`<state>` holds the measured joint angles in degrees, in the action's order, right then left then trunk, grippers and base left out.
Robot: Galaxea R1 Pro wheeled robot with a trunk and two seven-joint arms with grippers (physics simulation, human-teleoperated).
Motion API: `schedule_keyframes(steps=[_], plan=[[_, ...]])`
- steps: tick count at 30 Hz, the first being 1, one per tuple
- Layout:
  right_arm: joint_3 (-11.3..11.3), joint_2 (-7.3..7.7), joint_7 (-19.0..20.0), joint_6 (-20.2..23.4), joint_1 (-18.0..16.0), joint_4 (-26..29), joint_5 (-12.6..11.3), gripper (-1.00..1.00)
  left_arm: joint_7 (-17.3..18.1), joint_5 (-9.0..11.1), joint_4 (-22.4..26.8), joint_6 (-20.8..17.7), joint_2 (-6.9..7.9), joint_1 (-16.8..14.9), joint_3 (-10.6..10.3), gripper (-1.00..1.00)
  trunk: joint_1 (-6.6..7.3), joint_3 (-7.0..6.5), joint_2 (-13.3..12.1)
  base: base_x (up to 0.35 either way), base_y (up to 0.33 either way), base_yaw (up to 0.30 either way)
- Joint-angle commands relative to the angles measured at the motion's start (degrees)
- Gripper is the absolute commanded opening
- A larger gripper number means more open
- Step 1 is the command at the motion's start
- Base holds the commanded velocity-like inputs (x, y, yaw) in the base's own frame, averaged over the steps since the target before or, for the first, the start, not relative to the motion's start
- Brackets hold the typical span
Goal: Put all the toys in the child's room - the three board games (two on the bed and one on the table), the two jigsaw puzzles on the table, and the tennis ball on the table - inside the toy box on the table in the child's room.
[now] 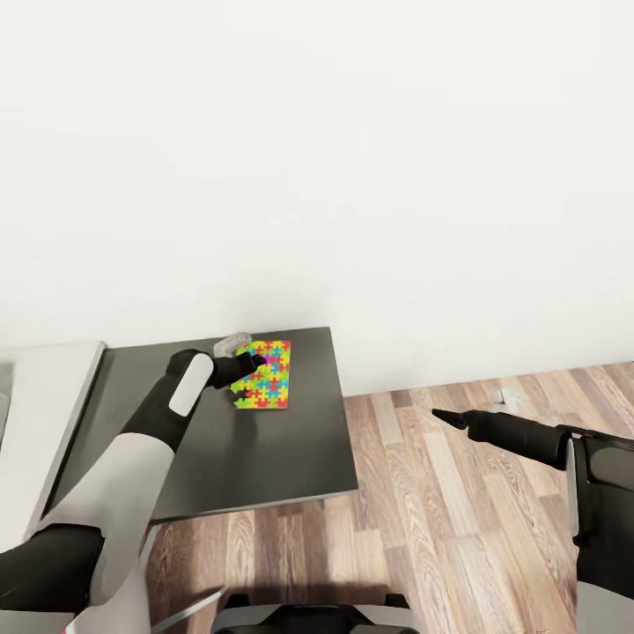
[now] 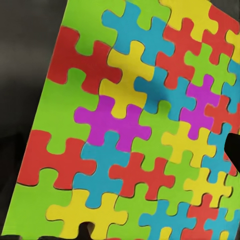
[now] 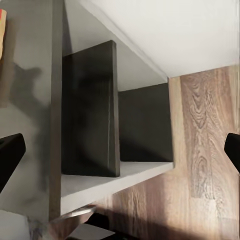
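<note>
Head view: we find the left gripper [image 1: 251, 362] down on a puzzle [image 1: 267, 380] lying flat on the dark tabletop [image 1: 264, 458] near the wall; whether its fingers are spread or closed we cannot tell. The right gripper [image 1: 445, 416] hangs over the wood floor [image 1: 423, 528], well apart from the tabletop.

Left wrist view: the puzzle [image 2: 130, 125] lies close below, with dark tabletop [image 2: 30, 60] beside it.

Right wrist view: the right fingers [image 3: 10, 155] stand wide apart, holding nothing, before the table's dark side panels [image 3: 90, 110].
</note>
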<state>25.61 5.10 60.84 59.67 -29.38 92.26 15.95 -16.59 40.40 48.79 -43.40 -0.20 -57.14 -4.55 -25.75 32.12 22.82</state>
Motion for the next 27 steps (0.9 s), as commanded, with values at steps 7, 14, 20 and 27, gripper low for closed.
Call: schedule_keyframes(steps=[7, 14, 20, 27], plan=[[0.0, -0.01, 0.6, 0.3, -0.1, 0.1, 0.6, 1.0, -0.5, 0.6, 0.1, -0.1, 0.02, 0.0, -0.1, 1.0, -0.03, 0.08, 0.1, 0.0, 0.0, -0.276], [-0.1, -0.02, 0.6, 0.3, 0.0, 0.1, 0.6, 1.0, -0.5, 0.6, 0.1, -0.1, 0.02, 0.0, -0.1, 1.0, -0.03, 0.08, 0.1, 0.0, 0.0, -0.28], [-0.1, -0.05, 0.6, 0.3, 0.0, 0.0, 0.6, 1.0, -0.5, 0.6, 0.1, -0.1, 0.02, 0.1, -0.1, 1.0, -0.03, 0.08, 0.1, 0.0, 0.0, -0.281], [-0.1, -0.04, 0.6, 0.3, 0.0, 0.0, 0.6, 1.0, -0.5, 0.6, 0.1, -0.1, 0.02, 0.2, -0.1, 1.0, -0.03, 0.08, 0.1, 0.0, 0.0, -0.2]])
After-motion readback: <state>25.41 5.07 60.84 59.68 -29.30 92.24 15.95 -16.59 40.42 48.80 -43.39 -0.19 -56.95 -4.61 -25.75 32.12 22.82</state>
